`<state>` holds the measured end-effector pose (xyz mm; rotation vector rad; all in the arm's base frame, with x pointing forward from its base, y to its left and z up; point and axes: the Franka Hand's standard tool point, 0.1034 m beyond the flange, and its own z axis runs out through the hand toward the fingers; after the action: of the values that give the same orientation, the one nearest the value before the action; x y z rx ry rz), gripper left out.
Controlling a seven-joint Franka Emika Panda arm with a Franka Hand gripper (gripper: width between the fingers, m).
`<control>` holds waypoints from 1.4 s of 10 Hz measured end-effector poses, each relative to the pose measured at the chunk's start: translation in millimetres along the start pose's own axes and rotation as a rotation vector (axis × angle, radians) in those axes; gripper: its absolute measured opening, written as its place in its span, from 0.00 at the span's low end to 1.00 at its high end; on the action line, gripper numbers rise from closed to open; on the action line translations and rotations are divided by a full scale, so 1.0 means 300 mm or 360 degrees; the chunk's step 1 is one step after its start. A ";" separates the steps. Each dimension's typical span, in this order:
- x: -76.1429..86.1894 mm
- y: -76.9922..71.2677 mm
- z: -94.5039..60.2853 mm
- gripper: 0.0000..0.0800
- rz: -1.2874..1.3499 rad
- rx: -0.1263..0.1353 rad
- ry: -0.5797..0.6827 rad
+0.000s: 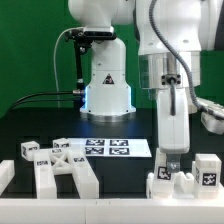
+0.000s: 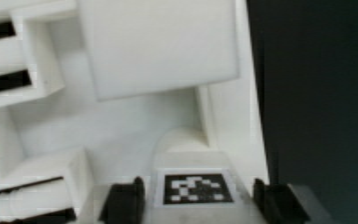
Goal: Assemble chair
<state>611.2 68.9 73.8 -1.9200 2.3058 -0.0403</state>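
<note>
The chair piece (image 2: 194,150) in play is a chunky white part with a square black-and-white marker tag (image 2: 197,188) on its face. It sits low on the black bench (image 1: 130,172), toward the exterior view's right. The gripper (image 2: 197,197) is down on it with the jaws pulled in narrow. There's one of the fingers (image 2: 131,198) on each side of the tagged bit, snug against it as far as the wrist view shows, so I'd call that a grip. Right next to it in that view is a bigger white slotted part (image 2: 25,70).

From outside, the gripper (image 1: 171,166) comes straight down into a cluster of tagged white blocks (image 1: 207,170) that sit touching or just beside each other. Honestly can't tell from that angle which one it's got.

Well apart, on the exterior view's left, a white frame piece (image 1: 65,168) with crossed bars lies flat. Two small tagged cubes (image 1: 27,150) sit just behind it. The marker board (image 1: 105,147) lies flat between the two groups, a bit further back. Behind it is the arm's white base (image 1: 107,85) with a warning-triangle sticker, in front of a green backdrop (image 1: 30,50).
</note>
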 end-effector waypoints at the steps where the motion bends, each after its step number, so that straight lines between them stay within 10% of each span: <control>1: 0.000 0.001 0.000 0.36 -0.0038 -0.0002 0.0000; 4: 0.016 0.004 -0.006 0.48 -0.0770 -0.0025 0.0023; 6: 0.022 0.006 -0.009 0.79 -0.1293 -0.0037 0.0030; 13: 0.039 -0.018 -0.019 0.80 -0.1995 -0.0055 0.0083; 14: 0.037 -0.017 -0.018 0.58 -0.1879 -0.0051 0.0081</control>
<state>613.6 56.6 78.8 -2.9643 0.8770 -0.1678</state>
